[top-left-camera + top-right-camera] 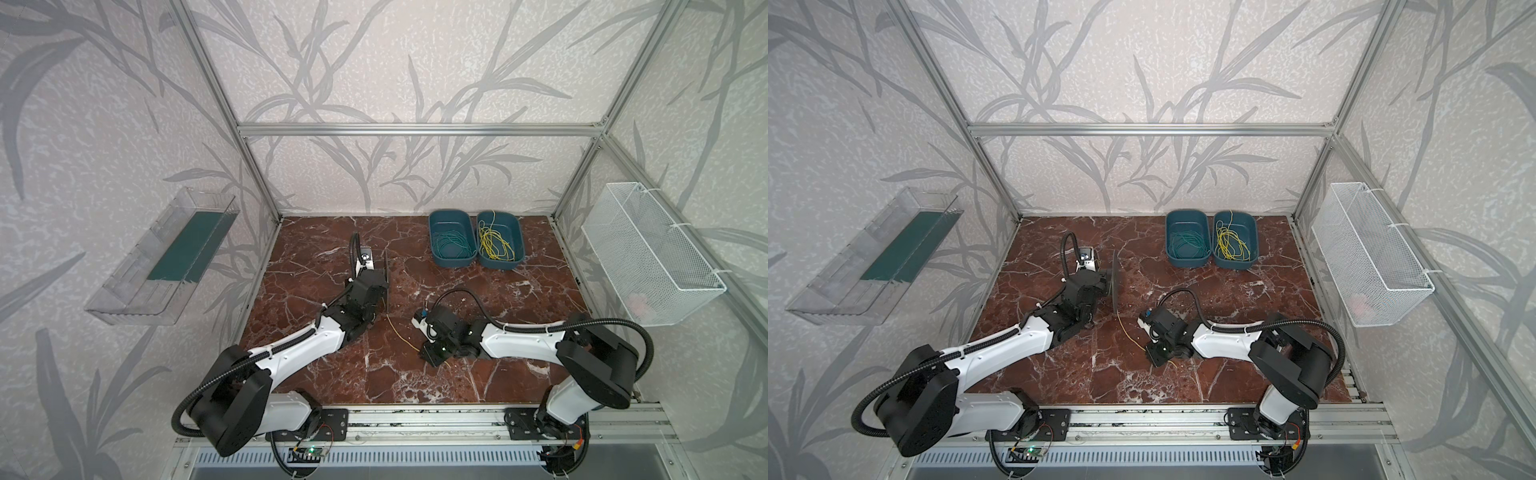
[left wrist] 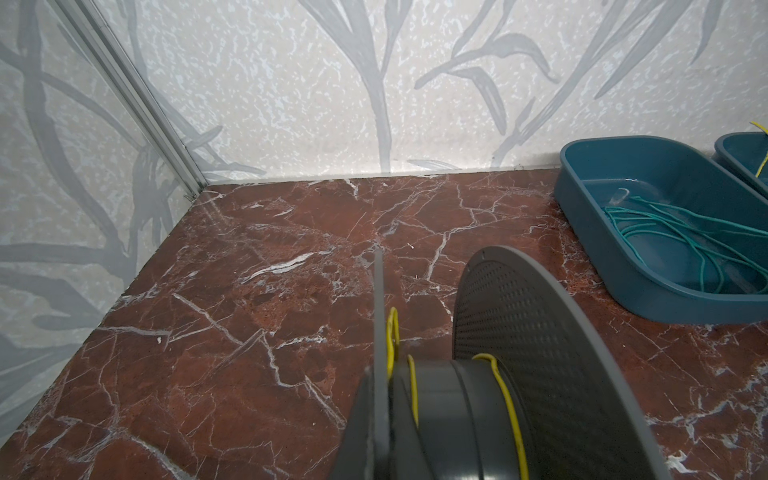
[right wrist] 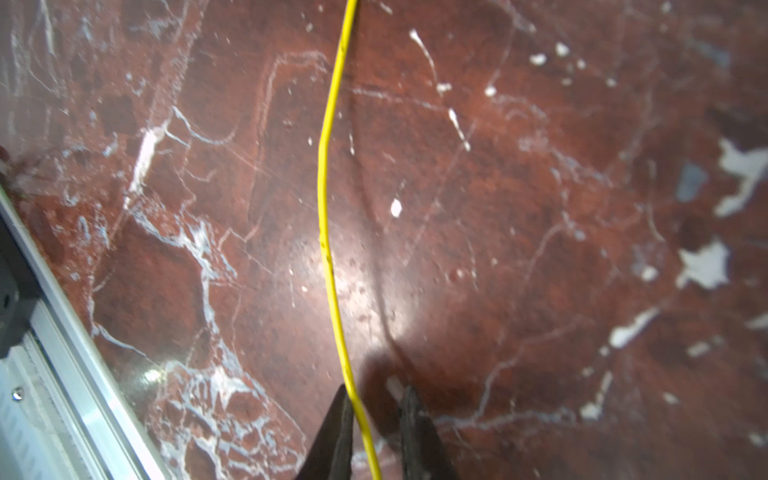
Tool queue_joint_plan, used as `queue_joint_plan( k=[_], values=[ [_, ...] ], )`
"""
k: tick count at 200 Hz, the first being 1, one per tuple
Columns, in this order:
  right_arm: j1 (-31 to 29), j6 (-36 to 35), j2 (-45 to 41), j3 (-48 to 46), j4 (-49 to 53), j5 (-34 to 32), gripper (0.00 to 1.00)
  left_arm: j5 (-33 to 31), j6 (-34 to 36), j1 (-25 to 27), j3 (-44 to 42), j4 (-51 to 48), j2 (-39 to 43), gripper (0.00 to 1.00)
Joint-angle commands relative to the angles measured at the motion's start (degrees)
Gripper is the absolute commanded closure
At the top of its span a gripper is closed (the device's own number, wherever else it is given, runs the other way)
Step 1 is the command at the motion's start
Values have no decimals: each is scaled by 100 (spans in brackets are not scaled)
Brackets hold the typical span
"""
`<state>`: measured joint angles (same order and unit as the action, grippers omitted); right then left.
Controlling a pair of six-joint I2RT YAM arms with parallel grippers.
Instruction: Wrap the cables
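Observation:
A grey spool (image 2: 519,332) stands on edge in both top views, and my left gripper (image 1: 376,284) is shut on its thin flange (image 2: 378,316). A few turns of yellow cable (image 2: 505,395) lie round the spool's hub. From the spool (image 1: 1115,286) the cable (image 1: 399,334) runs across the marble floor to my right gripper (image 1: 429,362). In the right wrist view the cable (image 3: 328,249) passes between the right gripper's (image 3: 376,390) two dark fingers. It lies against one finger, with a gap to the other, so the jaws are open. More yellow cables (image 1: 494,245) lie loose in a teal bin (image 1: 500,265).
A second teal bin (image 1: 453,262) beside it holds green cable (image 1: 453,245). A white wire basket (image 1: 648,253) hangs on the right wall and a clear tray (image 1: 162,257) on the left wall. An aluminium rail (image 3: 62,332) runs along the floor's front edge.

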<state>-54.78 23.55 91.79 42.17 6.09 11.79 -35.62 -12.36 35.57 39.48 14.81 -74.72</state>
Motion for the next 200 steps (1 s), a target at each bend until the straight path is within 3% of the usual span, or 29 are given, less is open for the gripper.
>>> queue_joint_plan(
  k=[1,78,110,149,178,200],
  values=[
    [-30,-120,-161,-256,903,-220,78,-143,62,3,-109,-171,23,100],
    [-27,0,-567,-811,965,-208,79,-147,174,9,-143,-157,50,100],
    [-27,89,-770,-1014,931,-142,92,-144,202,2,-112,-164,49,100],
    [-32,113,-983,-1089,998,-99,100,-153,237,5,-64,-155,25,100],
    [-129,96,-1225,-1018,1205,-135,100,-149,289,7,41,-195,153,100],
    [-590,179,-1401,-762,1399,-294,100,-316,350,-2,335,-315,232,100]
  ],
)
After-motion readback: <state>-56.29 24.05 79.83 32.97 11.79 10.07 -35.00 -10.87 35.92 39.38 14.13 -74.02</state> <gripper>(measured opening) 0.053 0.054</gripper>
